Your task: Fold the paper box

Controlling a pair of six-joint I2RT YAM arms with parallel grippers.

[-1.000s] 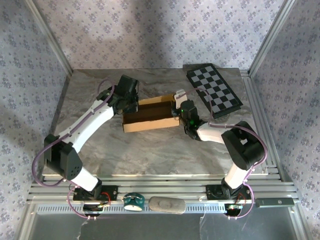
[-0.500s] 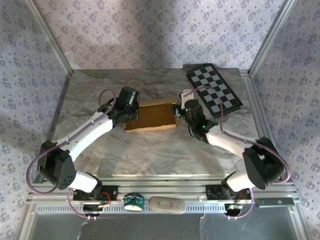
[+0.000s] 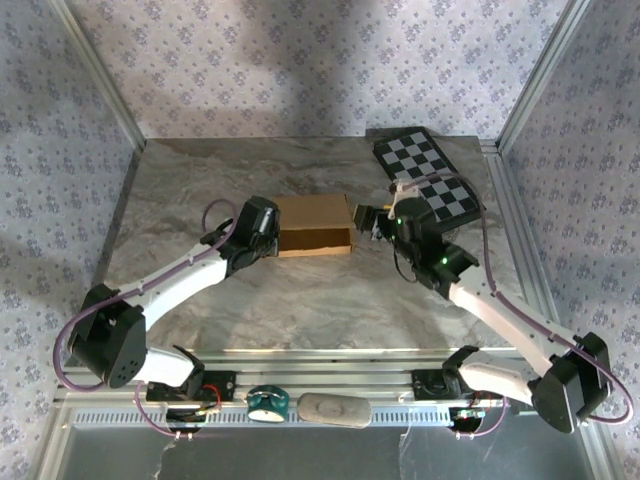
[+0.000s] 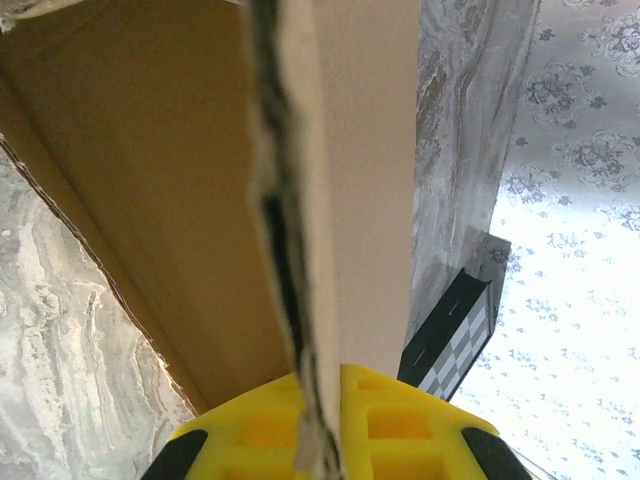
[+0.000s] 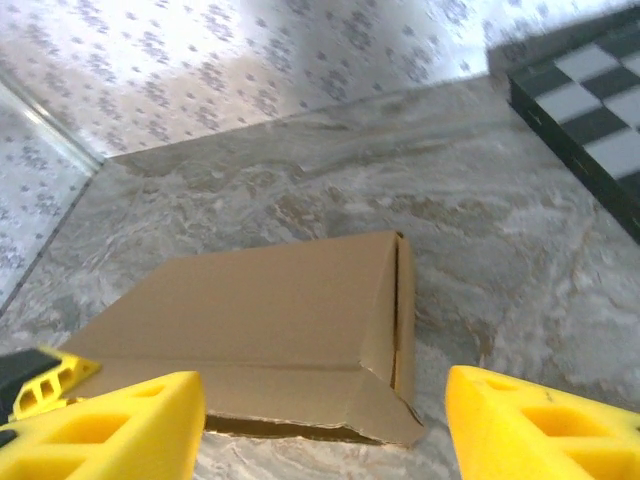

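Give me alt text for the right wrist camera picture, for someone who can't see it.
A brown paper box, lid folded down, lies on a marbled table just ahead of the right gripper, whose yellow fingers stand partly open, clear of it. A checkerboard panel sits at the upper right, with patterned wall behind.

Two arms of white moulded link shells (image 3: 180,285) and black joint housings (image 3: 112,345), trailing looped purple cables (image 3: 60,345), ending in yellow ribbed plastic fingers (image 5: 545,425).
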